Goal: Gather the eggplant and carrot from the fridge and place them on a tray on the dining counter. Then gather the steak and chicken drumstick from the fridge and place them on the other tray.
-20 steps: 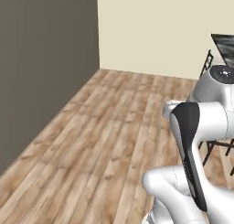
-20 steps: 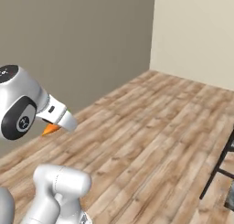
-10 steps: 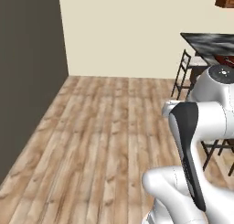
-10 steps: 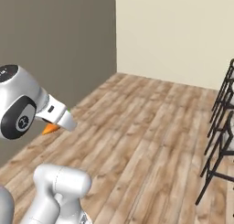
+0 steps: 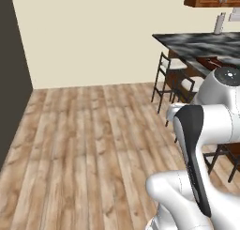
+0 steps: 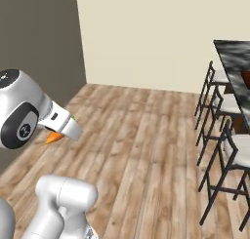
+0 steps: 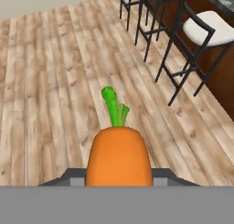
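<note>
My gripper [image 7: 119, 173] is shut on the carrot [image 7: 119, 157], an orange root whose green tip points away from the hand, out over the wood floor. From the right base view the carrot [image 6: 53, 137] peeks out orange beneath the white hand [image 6: 62, 126], held high off the floor. The dining counter [image 5: 201, 42] with its black-and-grey marbled top stands at the right, also in the right base view [image 6: 233, 55]. A reddish-brown tray [image 5: 209, 61] lies on that top, partly hidden by my arm. The fridge, eggplant, steak and chicken drumstick are out of view.
Black-framed stools with white seats [image 5: 172, 79] [image 6: 220, 117] [image 7: 201, 30] line the counter's near side. A dark grey wall [image 6: 34, 43] stands at the left and a cream wall [image 5: 93, 36] behind. Open wood floor [image 5: 84, 140] lies between.
The whole picture has swung as the base turned: the dark wall slid off to the left, and the counter and stools came into view. The carrot stays in the gripper.
</note>
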